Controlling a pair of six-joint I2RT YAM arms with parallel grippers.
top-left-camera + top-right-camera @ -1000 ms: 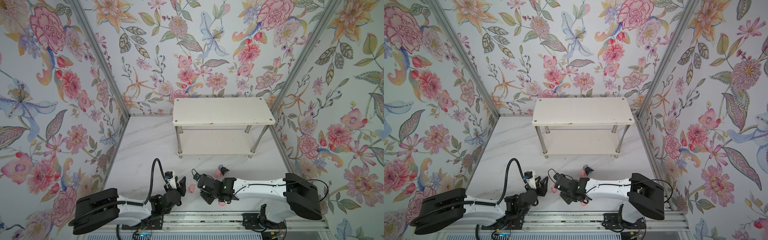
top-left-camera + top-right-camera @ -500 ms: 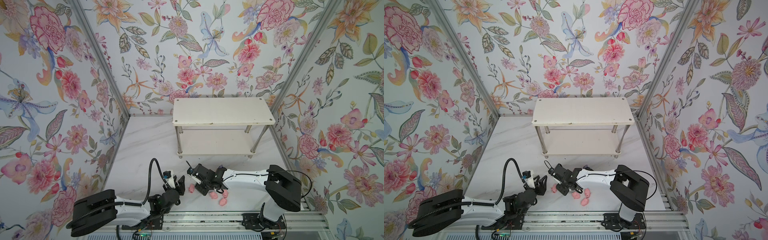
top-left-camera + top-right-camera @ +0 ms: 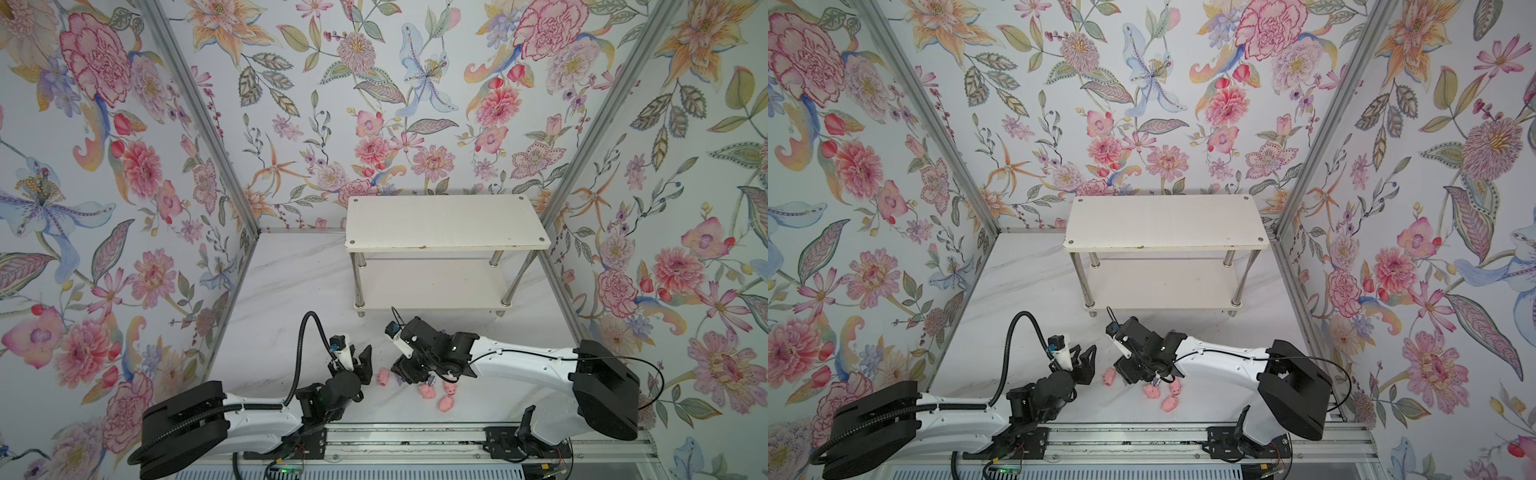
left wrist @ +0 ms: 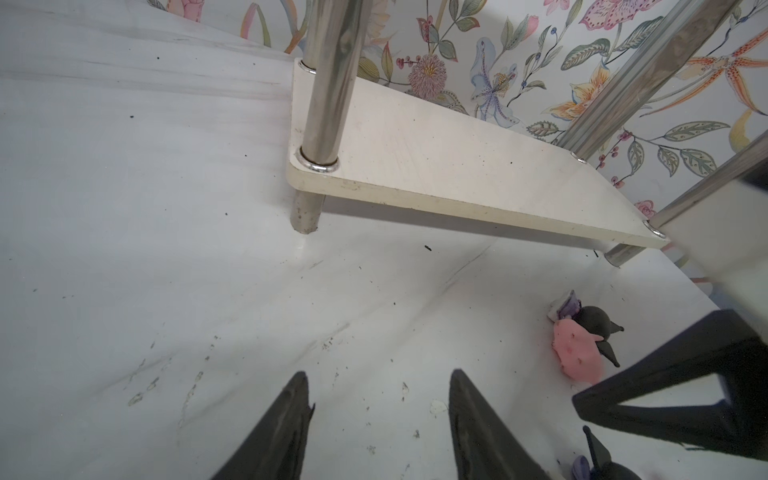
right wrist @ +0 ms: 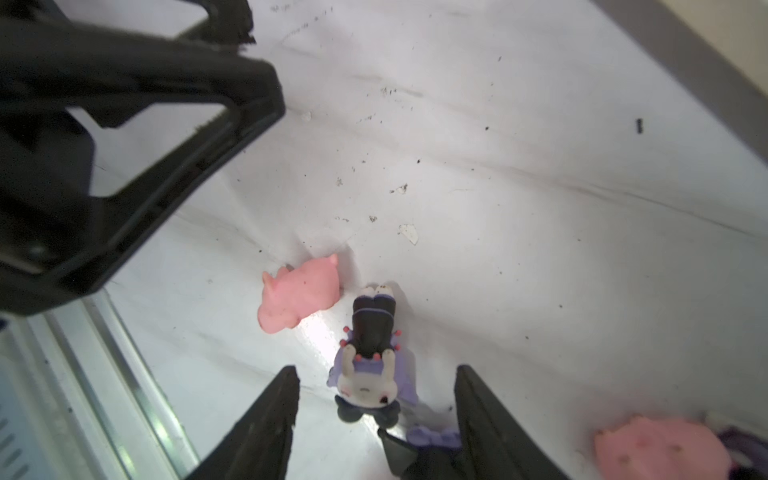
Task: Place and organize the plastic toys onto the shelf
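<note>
The white two-tier shelf (image 3: pixel 444 222) (image 3: pixel 1163 220) stands at the back; its lower board (image 4: pixel 457 166) shows in the left wrist view. In both top views, pink pig toys lie on the floor near the front: one pig (image 3: pixel 383 377) (image 3: pixel 1108 377) sits between the grippers, and three pigs (image 3: pixel 444 403) (image 3: pixel 1169 402) lie under the right arm. My right gripper (image 3: pixel 409 372) (image 5: pixel 377 370) is open. A purple-and-white figurine (image 5: pixel 372 370) lies between its fingers, untouched, next to a pig (image 5: pixel 297 295). My left gripper (image 3: pixel 361 361) (image 4: pixel 379 376) is open and empty.
A second black-eared figurine (image 5: pixel 424 444) lies by one right finger, and another pig (image 5: pixel 660 449) lies further off. In the left wrist view a pig (image 4: pixel 577 353) leans against a black-eared figurine (image 4: pixel 594 318). Flowered walls close in three sides. The metal rail (image 3: pixel 415 440) runs along the front.
My right gripper has swung left toward the lone pig and its jaws have widened. The three pigs under the arm have come into view. The left arm has barely moved.
</note>
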